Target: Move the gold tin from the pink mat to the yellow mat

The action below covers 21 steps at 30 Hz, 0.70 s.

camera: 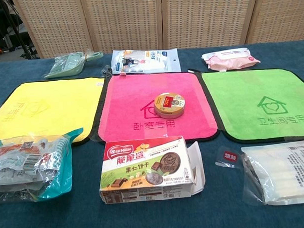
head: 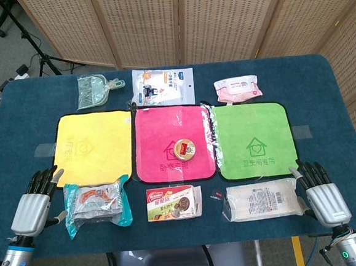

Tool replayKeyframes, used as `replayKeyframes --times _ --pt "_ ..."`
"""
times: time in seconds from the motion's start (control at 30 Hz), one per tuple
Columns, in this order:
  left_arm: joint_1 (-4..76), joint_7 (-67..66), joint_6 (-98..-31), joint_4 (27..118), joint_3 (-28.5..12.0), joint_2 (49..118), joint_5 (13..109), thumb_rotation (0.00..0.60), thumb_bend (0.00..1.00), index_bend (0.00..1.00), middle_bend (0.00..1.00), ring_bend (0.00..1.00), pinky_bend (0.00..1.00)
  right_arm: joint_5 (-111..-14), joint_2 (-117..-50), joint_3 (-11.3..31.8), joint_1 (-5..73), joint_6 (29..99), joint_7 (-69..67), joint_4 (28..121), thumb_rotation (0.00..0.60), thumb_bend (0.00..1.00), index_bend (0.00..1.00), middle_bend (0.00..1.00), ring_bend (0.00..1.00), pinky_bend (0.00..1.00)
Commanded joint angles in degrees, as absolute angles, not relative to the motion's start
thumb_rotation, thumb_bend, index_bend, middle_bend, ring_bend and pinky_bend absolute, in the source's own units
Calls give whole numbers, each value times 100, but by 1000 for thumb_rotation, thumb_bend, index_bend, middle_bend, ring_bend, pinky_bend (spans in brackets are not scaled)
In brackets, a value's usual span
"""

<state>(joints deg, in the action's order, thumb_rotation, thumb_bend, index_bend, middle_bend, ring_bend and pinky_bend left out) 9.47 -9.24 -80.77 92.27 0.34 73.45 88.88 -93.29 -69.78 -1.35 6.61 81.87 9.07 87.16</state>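
A small round gold tin [head: 184, 148] with a red label lies on the pink mat [head: 171, 124] in the middle, also seen as the gold tin [camera: 170, 105] on the pink mat [camera: 136, 102] in the chest view. The yellow mat [head: 92, 140] lies bare to its left, the same yellow mat [camera: 45, 106] in the chest view. My left hand [head: 37, 202] hovers over the table's front left corner, fingers apart, holding nothing. My right hand [head: 319, 191] hovers over the front right, likewise holding nothing. Both are far from the tin. Neither hand shows in the chest view.
A green mat [head: 252, 139] lies on the right. Along the front lie a teal snack bag [head: 96, 204], a biscuit box [head: 173, 203] and a clear noodle packet [head: 265, 200]. At the back are a green dustpan set [head: 97, 91], a white pouch [head: 162, 86] and pink wipes [head: 239, 89].
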Motion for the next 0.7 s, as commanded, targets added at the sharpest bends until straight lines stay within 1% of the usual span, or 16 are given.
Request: replayKeyframes --times 0.03,0.43,0.7 --pt "948 -925 -8073 9227 33 7345 8882 600 131 35 0 0 0 -9325 -6977 -137 663 8180 901 8713 600 466 80 0 0 0" --pt "958 -941 -8059 9228 52 7358 8908 600 133 35 0 0 0 -9371 -6955 -140 646 8257 857 8725 600 466 80 0 0 0" --pt "957 -905 -8050 9234 47 7339 8882 600 133 35 0 0 0 -9321 -6985 -152 656 8179 917 8710 600 466 80 0 0 0"
